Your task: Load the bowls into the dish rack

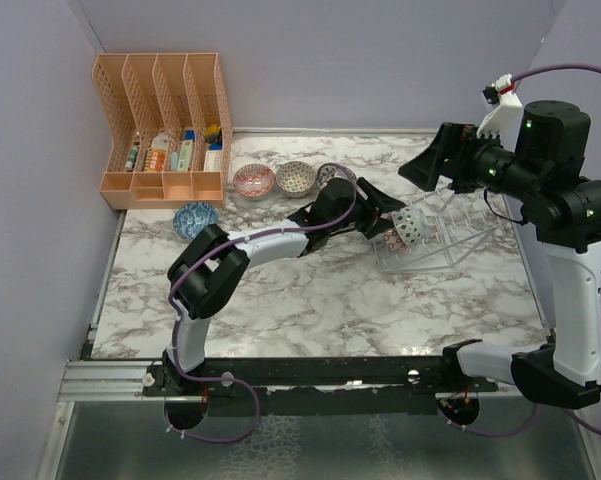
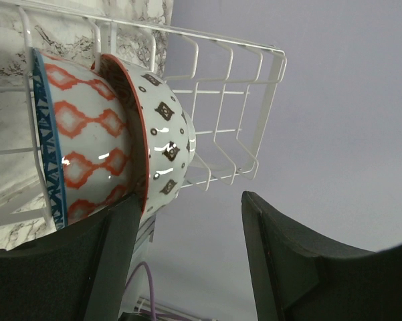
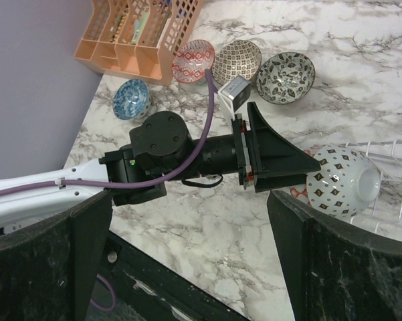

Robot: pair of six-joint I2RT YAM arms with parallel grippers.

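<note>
1. Your table has a white and grey marble top. Plain pale purple walls stand behind it and on both sides.
2. An orange file holder sits in the far left corner, with small things in its slots.
3. Four bowls sit on the table near the holder. A blue bowl is just in front of it. A pink bowl, a brown checked bowl and a black leaf bowl make a row near the back wall.
4. The dish rack stands on the right side of the table. Two bowls stand on edge in it, side by side: an orange diamond bowl with a blue rim and a white spotted bowl with a red rim.
5. Your left gripper is right by the white spotted bowl. Its fingers are apart with nothing between them. One finger is just beside the red rim, and it is hard to tell if they touch.
6. Your right gripper hangs in the air near the rack. Its fingers are spread wide and hold nothing.
</note>
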